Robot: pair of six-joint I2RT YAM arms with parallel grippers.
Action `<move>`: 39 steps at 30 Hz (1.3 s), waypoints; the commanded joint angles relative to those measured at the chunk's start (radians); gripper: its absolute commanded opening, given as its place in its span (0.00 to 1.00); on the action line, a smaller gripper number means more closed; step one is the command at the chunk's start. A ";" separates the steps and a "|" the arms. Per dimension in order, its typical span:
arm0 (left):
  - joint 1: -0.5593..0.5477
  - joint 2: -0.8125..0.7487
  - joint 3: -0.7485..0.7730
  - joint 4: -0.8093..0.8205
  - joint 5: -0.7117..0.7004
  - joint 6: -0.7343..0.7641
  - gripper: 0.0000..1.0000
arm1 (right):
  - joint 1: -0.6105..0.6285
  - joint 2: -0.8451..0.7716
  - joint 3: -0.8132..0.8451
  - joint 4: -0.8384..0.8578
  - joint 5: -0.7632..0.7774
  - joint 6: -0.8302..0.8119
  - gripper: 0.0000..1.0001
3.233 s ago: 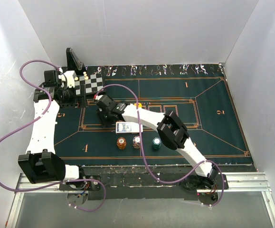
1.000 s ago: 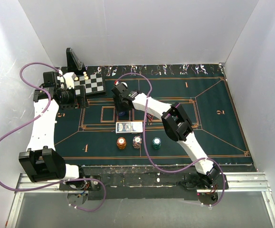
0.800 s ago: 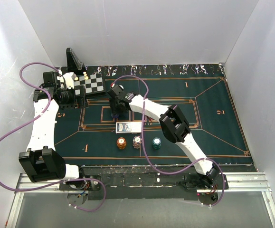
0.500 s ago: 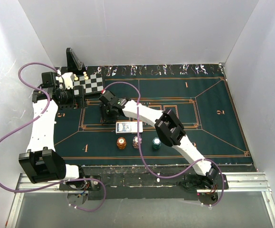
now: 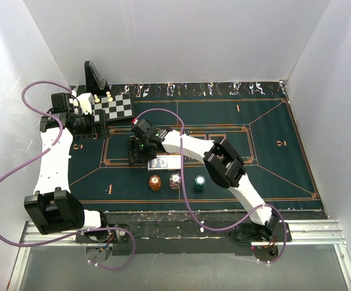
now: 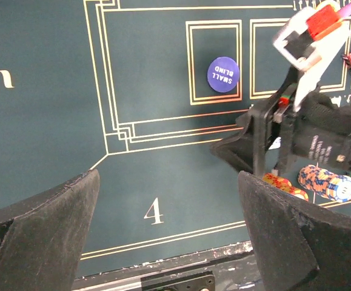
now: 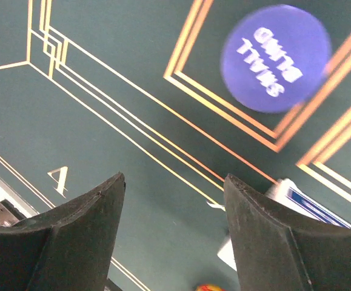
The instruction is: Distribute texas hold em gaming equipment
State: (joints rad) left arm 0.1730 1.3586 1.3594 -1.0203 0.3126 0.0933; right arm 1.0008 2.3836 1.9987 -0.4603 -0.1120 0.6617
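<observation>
The right gripper (image 7: 172,206) is hovering open, empty, near the purple disc (image 7: 276,57) and stack of banknotes; I reckon it should be moving away after letting go of the disc; the left gripper (image 6: 168,194) is gaping, empty.

Three white walls (image 5: 181,36) around. Dark green mat (image 5: 272,173) with gold lines, numbers. Grey metal rail (image 5: 311,233) at near edge.

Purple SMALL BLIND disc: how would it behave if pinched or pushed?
The purple SMALL BLIND disc lies flat on the felt mat, so its edge is probably hard to pinch. It looks thin and stiff, likely light. Pushed, it should slide, not roll or tip.
</observation>
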 commanded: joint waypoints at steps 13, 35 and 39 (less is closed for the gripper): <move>-0.197 0.226 0.018 0.080 0.071 0.117 0.98 | -0.312 -0.506 -0.409 0.077 -0.012 -0.051 0.76; -0.400 0.602 0.130 0.230 0.039 0.194 0.98 | -0.487 -0.722 -0.732 0.078 -0.048 -0.033 0.74; -0.429 0.625 0.132 0.275 -0.027 0.206 0.98 | -0.488 -0.728 -0.750 0.092 -0.054 -0.031 0.74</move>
State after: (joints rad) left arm -0.2344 1.9797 1.4708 -0.8131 0.3439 0.2672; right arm 0.5167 1.6897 1.2652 -0.4053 -0.1425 0.6262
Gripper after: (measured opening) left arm 0.981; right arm 0.741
